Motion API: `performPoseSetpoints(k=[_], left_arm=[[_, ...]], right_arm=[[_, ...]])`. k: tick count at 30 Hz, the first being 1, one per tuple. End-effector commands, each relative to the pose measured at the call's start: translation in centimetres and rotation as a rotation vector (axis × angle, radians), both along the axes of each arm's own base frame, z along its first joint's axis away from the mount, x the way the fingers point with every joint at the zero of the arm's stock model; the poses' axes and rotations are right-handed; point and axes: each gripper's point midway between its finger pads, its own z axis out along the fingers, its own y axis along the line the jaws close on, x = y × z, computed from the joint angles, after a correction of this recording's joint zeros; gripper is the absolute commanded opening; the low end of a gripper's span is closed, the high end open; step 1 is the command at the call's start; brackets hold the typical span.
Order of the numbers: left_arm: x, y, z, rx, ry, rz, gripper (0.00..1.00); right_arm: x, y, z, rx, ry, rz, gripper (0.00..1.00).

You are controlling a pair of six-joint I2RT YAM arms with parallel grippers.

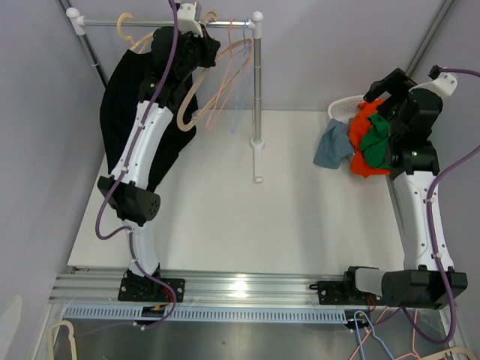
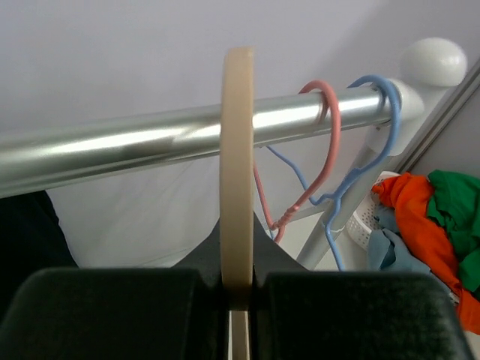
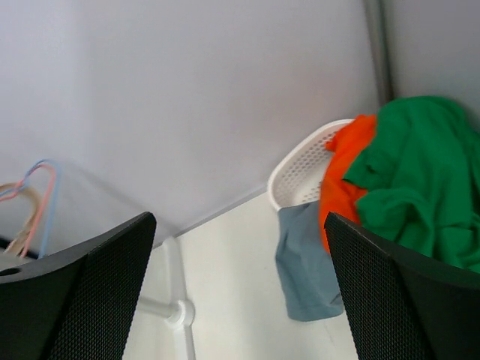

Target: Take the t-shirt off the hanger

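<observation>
A black t-shirt hangs below the rail at the far left, partly hidden behind my left arm. A strip of its cloth shows at the left edge of the left wrist view. My left gripper is raised to the rail and shut on the neck of a cream hanger, whose hook loops over the rail. One arm of this hanger shows bare against the shirt. My right gripper stands open and holds nothing, beside the clothes basket.
A pink hanger and a blue hanger hang on the rail to the right of the cream one. The rack's post stands mid-table. The white basket at the back right holds orange, green and grey-blue clothes.
</observation>
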Motion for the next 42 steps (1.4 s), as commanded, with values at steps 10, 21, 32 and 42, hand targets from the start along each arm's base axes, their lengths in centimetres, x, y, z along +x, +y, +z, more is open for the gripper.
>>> performPoseSetpoints(k=[10, 21, 32, 42], left_arm=[[1.1, -0.8, -2.0, 0.000, 0.048, -0.031, 0.01], [3.1, 1.1, -3.3, -0.098, 0.129, 0.070, 0.01], [3.5, 1.2, -3.8, -0.158, 0.167, 0.035, 0.01], [-1.3, 1.1, 2.2, -0.149, 0.022, -0.075, 0.67]], right_arm=[[-4.0, 3.9, 4.1, -0.066, -0.129, 0.107, 1.00], [-4.5, 5.3, 3.9, -0.063, -0.129, 0.150, 1.00], [-5.3, 5.6, 3.8, -0.067, -0.142, 0.165, 1.00], [-4.9, 6.2, 2.8, -0.065, -0.117, 0.181, 0.99]])
